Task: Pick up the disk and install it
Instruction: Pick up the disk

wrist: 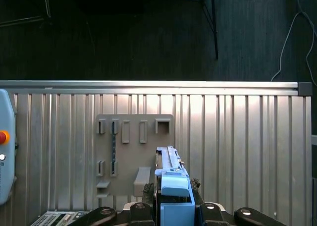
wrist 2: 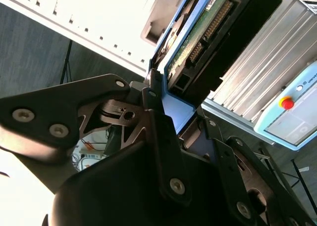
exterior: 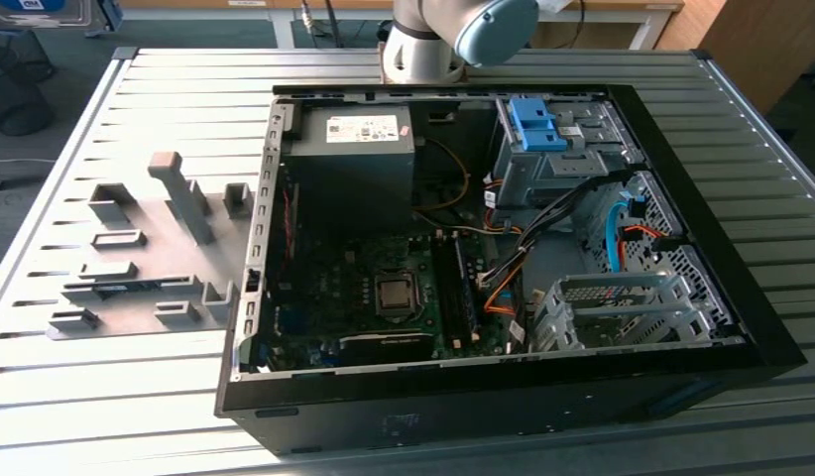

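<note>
Spreading widest is the ribbed metal counter (exterior: 117, 407), its rail edge running straight across the first wrist view with dark floor beyond. Next comes the open black computer case (exterior: 514, 402), lying on its side, its walls close around a crowded interior. A grey holder plate (exterior: 130, 288) sits beside it toward the exterior view's left, with bare ribs on its other sides. The power supply (exterior: 351, 164) carries a white label (exterior: 361, 129), its print too small to read. A pale pendant (wrist 2: 292, 119) shows a red button (wrist 2: 286, 103). The disk (wrist: 171, 169) is held edge-on above the counter, its green circuit board (wrist 2: 198, 32) exposed. The pincer (wrist: 173, 194) is clamped on its blue frame (wrist 2: 176, 112).
</note>
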### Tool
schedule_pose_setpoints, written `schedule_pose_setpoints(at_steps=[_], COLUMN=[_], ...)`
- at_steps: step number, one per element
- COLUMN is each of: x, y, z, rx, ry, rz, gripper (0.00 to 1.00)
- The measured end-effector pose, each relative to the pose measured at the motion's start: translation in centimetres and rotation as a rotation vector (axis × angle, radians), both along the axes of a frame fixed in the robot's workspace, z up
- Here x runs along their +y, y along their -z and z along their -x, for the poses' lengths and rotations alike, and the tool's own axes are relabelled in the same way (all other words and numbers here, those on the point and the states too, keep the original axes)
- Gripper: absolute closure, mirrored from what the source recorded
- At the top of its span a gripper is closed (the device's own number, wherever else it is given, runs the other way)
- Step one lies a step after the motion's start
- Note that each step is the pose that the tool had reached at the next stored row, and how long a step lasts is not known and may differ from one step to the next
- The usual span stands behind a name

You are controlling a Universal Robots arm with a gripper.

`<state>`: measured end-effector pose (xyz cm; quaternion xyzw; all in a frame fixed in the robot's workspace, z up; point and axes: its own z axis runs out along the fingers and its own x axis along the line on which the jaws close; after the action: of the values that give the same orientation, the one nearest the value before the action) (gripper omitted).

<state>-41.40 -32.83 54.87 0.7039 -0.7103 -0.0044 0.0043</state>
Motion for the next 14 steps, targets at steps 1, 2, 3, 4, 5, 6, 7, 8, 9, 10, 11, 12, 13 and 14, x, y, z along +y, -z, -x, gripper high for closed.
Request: schedule_pose_setpoints(at_steps=[1, 2, 3, 4, 5, 6, 7, 8, 9, 10, 11, 12, 13, 14], x=[0.0, 0.0, 0.0, 0.0, 0.0, 0.0, 0.0, 0.0, 0.0, 0.0, 0.0, 0.0, 0.0, 0.0], y=[0.0, 0.0, 0.0, 0.0, 0.0, 0.0, 0.0, 0.0, 0.0, 0.0, 0.0, -0.01, 0.0, 0.0], z=[-0.05, -0.09, -0.14, -0.19, -0.24, -0.28, -0.34, -0.39, -0.44, -0.48, -0.52, -0.57, -0.61, -0.65], rx=[0.0001, 0.0001, 0.0001, 0.0, 0.0, 0.0, 0.0001, 0.0001, -0.0001, 0.0, 0.0, 0.0001, 0.0001, 0.0001], ry=[0.0, 0.0, 0.0, 0.0, 0.0, 0.0, 0.0, 0.0, 0.0, 0.0, 0.0, 0.0, 0.0, 0.0], rz=[0.0001, 0.0, 0.0, 0.0, 0.0, 0.0, 0.0001, 0.0, 0.0, 0.0, 0.0, 0.0001, 0.0, 0.0], gripper=[0.63, 0.63, 0.63, 0.63, 0.63, 0.63, 0.63, 0.63, 0.63, 0.63, 0.63, 0.63, 0.63, 0.63])
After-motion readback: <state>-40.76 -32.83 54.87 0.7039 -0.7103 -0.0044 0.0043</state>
